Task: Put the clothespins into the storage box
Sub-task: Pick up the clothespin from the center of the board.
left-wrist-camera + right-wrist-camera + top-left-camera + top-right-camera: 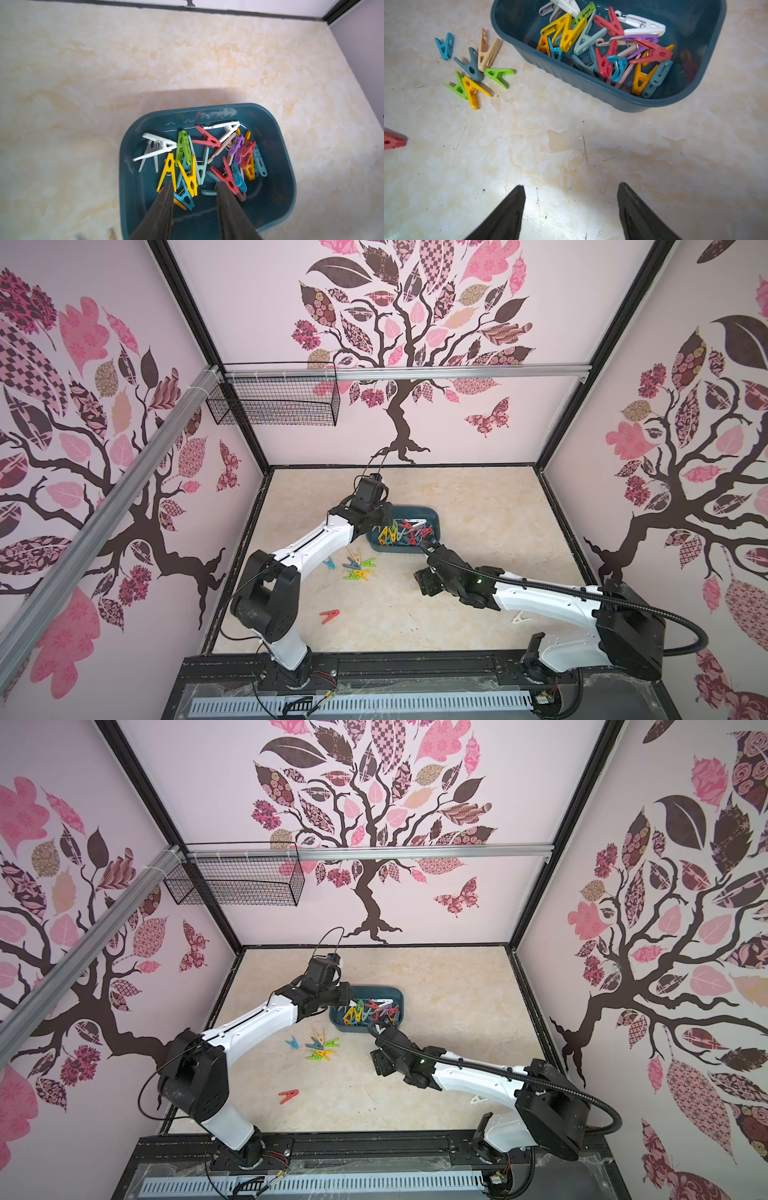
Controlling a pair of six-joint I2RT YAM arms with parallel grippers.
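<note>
The dark teal storage box (434,514) (399,992) sits mid-table with a heap of coloured clothespins (207,158) (602,41) inside. My left gripper (196,184) hovers over the box's left end, open, with nothing between its fingers. A loose cluster of clothespins (357,566) (475,68) lies on the table in front of the box's left end. A blue one (329,562) lies just left of the cluster. A red one (329,616) lies nearer the front, and a white one (519,619) beside the right arm. My right gripper (571,184) is open over bare table in front of the box.
A black wire-mesh basket (274,400) hangs from the rail on the back wall, high above the table. Patterned walls close in the table on three sides. The right arm's cable hose (540,585) runs along it.
</note>
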